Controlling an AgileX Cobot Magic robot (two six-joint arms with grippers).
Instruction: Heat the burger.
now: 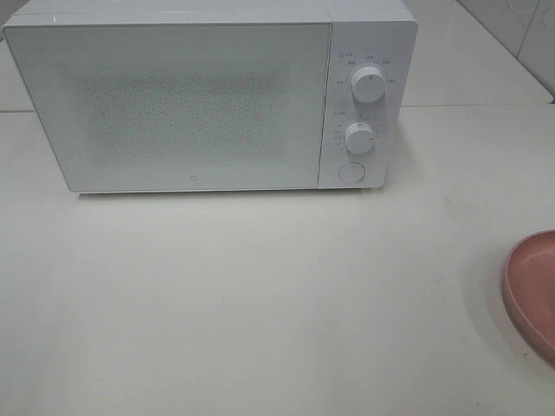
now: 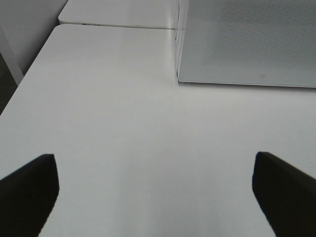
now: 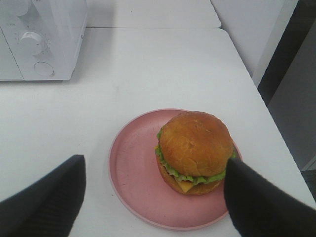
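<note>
Stretching across every view is a pale, glossy white desk (image 1: 260, 303), bare over most of its width in the exterior high picture. Along the top of that frame a second white surface butts against it, and at the upper right corner a tiled wall (image 1: 520, 26) shows. In the right wrist view the desk's far edge gives way to a dark gap and a grey wall panel.

A white microwave (image 1: 208, 95) fills the upper half of the exterior high frame, its speckled door (image 1: 173, 104) shut. On its control panel two round knobs sit one above the other, upper knob (image 1: 368, 87) and lower knob (image 1: 358, 136), with a round button (image 1: 351, 171) beneath them.

At the right edge of the exterior high frame, low down, only a curved slice of a pink plate (image 1: 531, 295) shows, well apart from the microwave. The right wrist view shows the whole plate, and the burger (image 3: 195, 150) sits upright on it, toward one side rather than the middle, with lettuce and cheese peeking from under the bun.

The right end effector (image 3: 153, 202) hangs above the plate with its dark fingers (image 3: 44, 202) spread wide, one finger close beside the burger; nothing is gripped. The left end effector (image 2: 155, 195) is likewise spread wide and empty over bare desk, the microwave's front corner ahead of it
</note>
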